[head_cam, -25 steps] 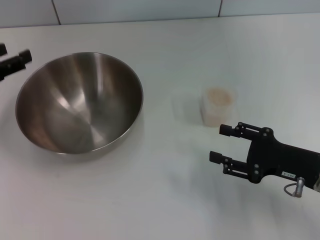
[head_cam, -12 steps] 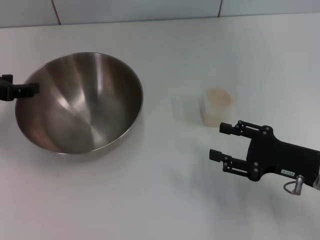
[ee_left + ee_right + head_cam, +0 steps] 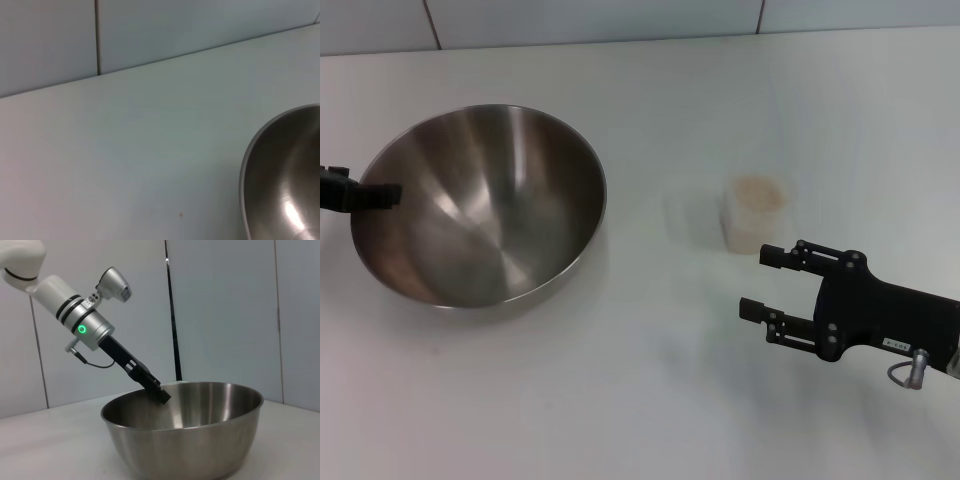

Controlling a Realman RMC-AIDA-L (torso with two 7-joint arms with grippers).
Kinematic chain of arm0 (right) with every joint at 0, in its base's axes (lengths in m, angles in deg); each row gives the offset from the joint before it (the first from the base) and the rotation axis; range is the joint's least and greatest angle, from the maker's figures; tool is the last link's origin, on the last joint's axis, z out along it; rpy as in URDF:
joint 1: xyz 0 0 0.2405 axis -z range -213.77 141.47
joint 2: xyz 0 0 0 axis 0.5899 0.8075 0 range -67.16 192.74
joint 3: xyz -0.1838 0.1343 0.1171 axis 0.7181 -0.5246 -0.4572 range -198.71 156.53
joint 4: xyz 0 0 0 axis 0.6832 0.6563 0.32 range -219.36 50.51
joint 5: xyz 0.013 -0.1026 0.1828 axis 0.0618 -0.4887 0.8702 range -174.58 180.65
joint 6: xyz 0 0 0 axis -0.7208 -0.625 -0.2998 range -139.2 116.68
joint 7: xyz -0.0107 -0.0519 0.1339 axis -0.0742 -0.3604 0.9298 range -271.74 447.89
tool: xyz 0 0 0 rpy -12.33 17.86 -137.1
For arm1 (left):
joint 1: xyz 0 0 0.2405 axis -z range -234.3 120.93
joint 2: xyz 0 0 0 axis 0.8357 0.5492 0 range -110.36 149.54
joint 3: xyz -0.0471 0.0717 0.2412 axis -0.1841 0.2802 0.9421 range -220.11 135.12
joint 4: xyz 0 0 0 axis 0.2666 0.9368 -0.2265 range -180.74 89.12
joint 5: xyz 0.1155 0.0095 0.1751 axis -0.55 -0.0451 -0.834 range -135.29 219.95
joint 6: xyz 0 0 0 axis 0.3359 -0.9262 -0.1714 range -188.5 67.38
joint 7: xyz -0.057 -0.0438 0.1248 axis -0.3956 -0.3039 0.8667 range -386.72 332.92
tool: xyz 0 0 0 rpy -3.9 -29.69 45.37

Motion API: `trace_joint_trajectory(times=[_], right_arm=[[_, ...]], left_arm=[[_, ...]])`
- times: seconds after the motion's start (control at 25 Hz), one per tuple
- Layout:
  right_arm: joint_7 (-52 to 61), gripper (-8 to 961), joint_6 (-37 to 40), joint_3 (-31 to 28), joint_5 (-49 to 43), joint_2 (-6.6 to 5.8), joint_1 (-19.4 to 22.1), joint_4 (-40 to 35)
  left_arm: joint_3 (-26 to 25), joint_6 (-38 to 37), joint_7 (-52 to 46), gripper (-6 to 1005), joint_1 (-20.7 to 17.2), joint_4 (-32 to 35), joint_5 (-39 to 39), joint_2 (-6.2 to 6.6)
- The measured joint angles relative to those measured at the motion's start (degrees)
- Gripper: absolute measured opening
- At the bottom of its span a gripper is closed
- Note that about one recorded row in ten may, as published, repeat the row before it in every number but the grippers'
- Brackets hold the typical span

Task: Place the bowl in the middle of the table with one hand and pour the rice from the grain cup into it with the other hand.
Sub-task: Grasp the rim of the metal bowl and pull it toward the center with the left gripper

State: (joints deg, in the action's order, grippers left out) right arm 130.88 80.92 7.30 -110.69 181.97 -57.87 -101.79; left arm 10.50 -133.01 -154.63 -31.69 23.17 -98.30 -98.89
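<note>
R gripper (image 3: 757, 283) is hovering low over the tabletop (image 3: 620, 400) at the near right, jaws standing open w/ a clear gap btwn the two fingertips, holding nothing. It is pointing toward the left/centre, w/ its upper fingertip sitting just short of the grain cup (image 3: 757, 211), not touching it as far as the head view shows.

The grain cup is standing upright right of centre, a bit beyond the R gripper. Its clear walls are barely showing against the white surface; the rice (image 3: 757, 192) is filling it nearly to the top as a pale off-white mass.

The bowl (image 3: 480, 205) is sitting on the left side of the tabletop, well apart from the cup, level, its opening facing up; inside is looking empty. In the R wrist view the bowl (image 3: 190, 432) is filling the foreground, resting on the tabletop.

L gripper (image 3: 365, 196) is reaching in from the left edge at the bowl's left rim. R wrist view is showing the L gripper (image 3: 159, 391) angled down w/ its tip at the far rim, one finger inside the bowl; can't tell whether the jaws are clamped on the rim. L wrist view is showing only a slice of the bowl (image 3: 285, 175) and bare tabletop, w/ the tiled wall (image 3: 150, 30) behind.
</note>
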Motion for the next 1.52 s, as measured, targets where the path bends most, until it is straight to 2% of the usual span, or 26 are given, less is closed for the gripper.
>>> trace_joint_trajectory(times=[0.72,0.92,0.96,1.12,1.52], right_arm=[[0.0,686,-0.7,0.0,0.0,0.09,-0.35,0.23],[0.0,686,-0.7,0.0,-0.01,0.09,-0.42,0.32],[0.0,687,-0.7,0.0,0.0,0.09,-0.47,0.33],[0.0,687,-0.7,0.0,0.0,0.09,-0.51,0.33],[0.0,687,-0.74,0.0,-0.01,0.09,-0.55,0.31]], left_arm=[[0.0,-0.3,-0.12,728,0.62,-0.25,-0.35,0.1],[-0.01,-0.69,-1.98,719,2.42,-1.61,-3.21,0.24],[-0.09,-0.94,-2.28,672,3.67,-2.78,-5.33,0.25],[-0.37,-1.11,-2.3,482,4.54,-3.78,-6.42,0.24],[-0.8,-1.24,-2.36,223,4.83,-3.31,-5.24,0.27]])
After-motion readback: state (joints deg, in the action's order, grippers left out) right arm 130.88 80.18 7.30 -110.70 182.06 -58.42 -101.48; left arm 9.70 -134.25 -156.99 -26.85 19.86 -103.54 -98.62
